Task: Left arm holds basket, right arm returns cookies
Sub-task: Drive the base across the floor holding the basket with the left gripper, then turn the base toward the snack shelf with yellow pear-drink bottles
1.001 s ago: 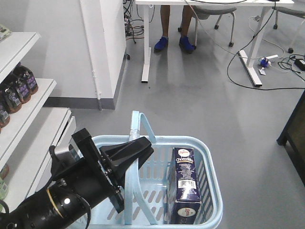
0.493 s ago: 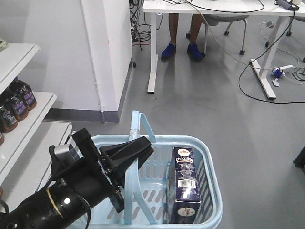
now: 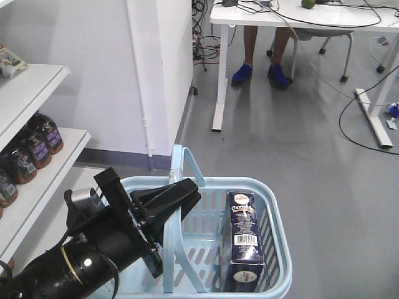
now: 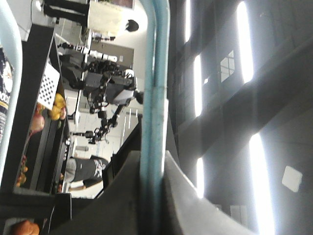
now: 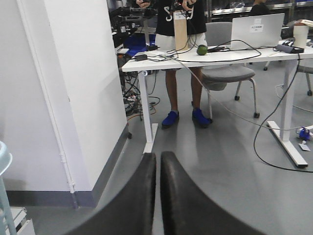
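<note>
Cookies [image 3: 244, 240] are standing upright in the basket [image 3: 219, 181], likely light, stiff, dentable; pinch across the narrow top. Left gripper [image 3: 194, 189] is clamping its handle [image 3: 189, 163]; right gripper [image 5: 158, 169] is sitting closed, empty.

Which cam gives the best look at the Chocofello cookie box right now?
Front-facing view: the cookie box stands on end in the right half of the basket, with its top and barcode panel visible. Left wrist catches only a navy sliver of it at the frame's left edge. Right wrist doesn't show it.

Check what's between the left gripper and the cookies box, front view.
Nothing loose: in the front view, only bare basket interior separates the left gripper from the cookies box.
</note>
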